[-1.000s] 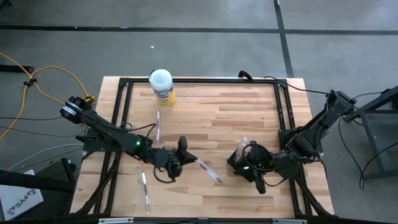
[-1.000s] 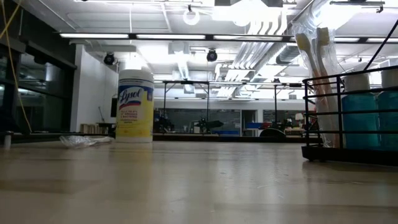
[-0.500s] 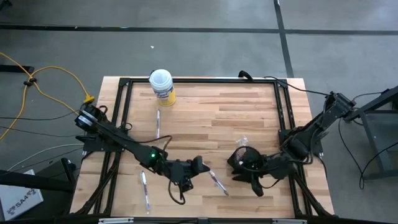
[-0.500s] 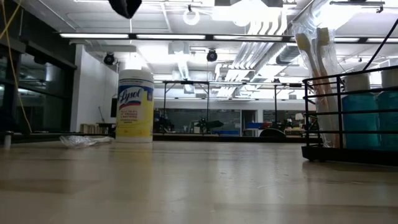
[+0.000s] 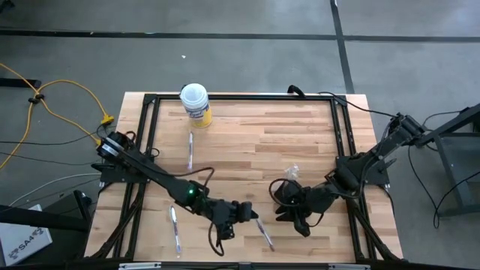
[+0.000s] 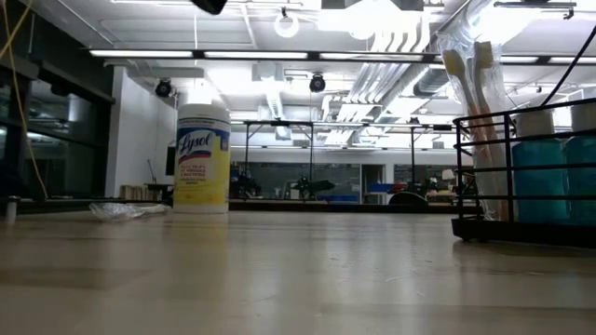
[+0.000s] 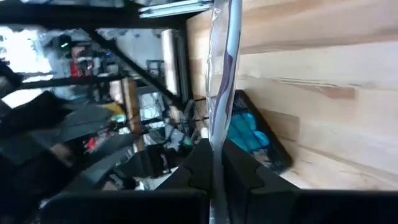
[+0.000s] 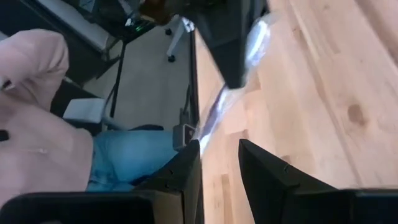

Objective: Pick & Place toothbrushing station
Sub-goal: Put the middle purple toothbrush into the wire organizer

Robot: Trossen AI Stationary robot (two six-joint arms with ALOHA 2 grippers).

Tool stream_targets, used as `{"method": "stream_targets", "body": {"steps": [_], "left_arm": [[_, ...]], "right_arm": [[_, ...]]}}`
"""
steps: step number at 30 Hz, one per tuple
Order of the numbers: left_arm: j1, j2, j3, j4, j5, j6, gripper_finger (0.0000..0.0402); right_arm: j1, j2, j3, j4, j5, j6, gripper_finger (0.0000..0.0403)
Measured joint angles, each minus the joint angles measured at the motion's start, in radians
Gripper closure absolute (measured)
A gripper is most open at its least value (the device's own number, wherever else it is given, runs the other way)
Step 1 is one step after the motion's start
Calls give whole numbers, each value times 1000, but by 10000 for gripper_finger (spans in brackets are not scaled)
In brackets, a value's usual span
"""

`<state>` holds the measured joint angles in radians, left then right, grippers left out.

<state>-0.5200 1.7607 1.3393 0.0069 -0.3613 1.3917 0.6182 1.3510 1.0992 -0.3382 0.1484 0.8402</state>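
The left end effector (image 5: 246, 214) is well above the near middle of the table (image 5: 270, 135). It is squeezed tight on a toothbrush in a clear wrapper (image 5: 262, 231). In the left wrist view the wrapped brush (image 7: 221, 81) sticks out past the two dark fingers (image 7: 199, 165), which pinch it from both sides.

The right end effector (image 5: 294, 214) is just to the right of the left one, also near the front of the table. Its fingers (image 8: 186, 168) are a little way apart, and nothing sits between them. It looks at the left end effector (image 8: 227, 43) and the wrapped brush (image 8: 230, 93).

The toothbrushing station (image 5: 285, 191) stands on the table, close by the right end effector. I cannot tell if they touch. In the low view the station (image 6: 521, 177) is upright, with blue bottles and wrapped brushes in it.

A yellow canister with a white lid (image 5: 195, 103) stands at the far side of the table. Two more wrapped brushes (image 5: 190, 150) lie on the left part. A person in a pink top and blue trousers (image 8: 37, 124) is beside the table.
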Motion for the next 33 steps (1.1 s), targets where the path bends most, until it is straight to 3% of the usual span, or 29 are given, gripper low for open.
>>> {"method": "stream_targets", "body": {"steps": [33], "left_arm": [[4,7,-2,33,6,97,393]], "right_arm": [[-63,244,1,260,-245,-37,300]]}}
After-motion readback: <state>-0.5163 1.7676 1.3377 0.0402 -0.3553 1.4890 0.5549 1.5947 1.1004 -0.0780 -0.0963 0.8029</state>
